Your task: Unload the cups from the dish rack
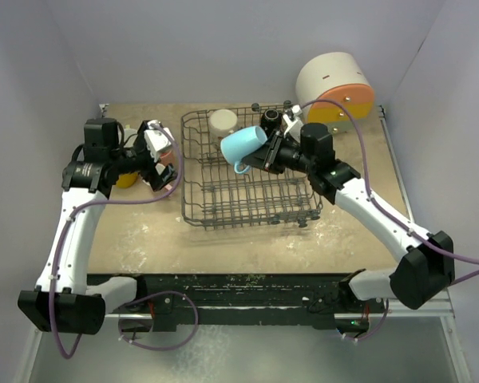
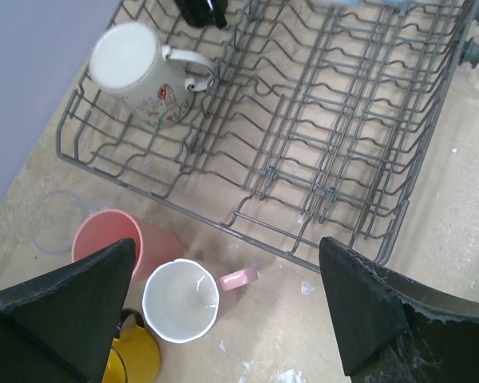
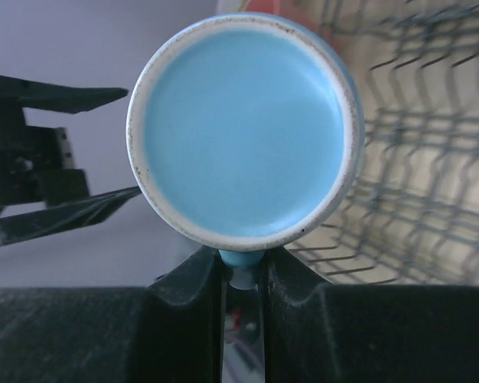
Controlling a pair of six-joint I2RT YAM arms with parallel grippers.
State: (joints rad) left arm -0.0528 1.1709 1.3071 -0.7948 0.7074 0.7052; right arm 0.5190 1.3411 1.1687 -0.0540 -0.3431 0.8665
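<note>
Right gripper (image 3: 241, 270) is clenched on the handle of the light blue cup (image 3: 243, 132); I see the two fingers pinched together on it just below the rim. The cup's bottom faces the wrist camera. From the overhead view the cup lies tipped on its side over the far half of the dish rack (image 1: 223, 209), handle toward the near side. I cannot tell whether it touches the wires.

Left gripper (image 2: 215, 315) is released, jaws spread wide, holding nothing. It hangs over the table (image 1: 351, 231) just left of the rack.

Cups in the rack: a cream floral mug (image 2: 140, 76) in the far left corner, and a black cup (image 1: 271, 120) at the far edge, near the right arm's wrist.

Cups on the table, grouped close together beside the rack's left wall: a salmon tumbler (image 2: 104, 239), a pink mug (image 2: 180, 299) with white inside, a yellow mug (image 2: 132, 359) and a clear glass (image 2: 60, 219).

A round white container (image 1: 335, 84) stands beyond the rack's far right corner.
</note>
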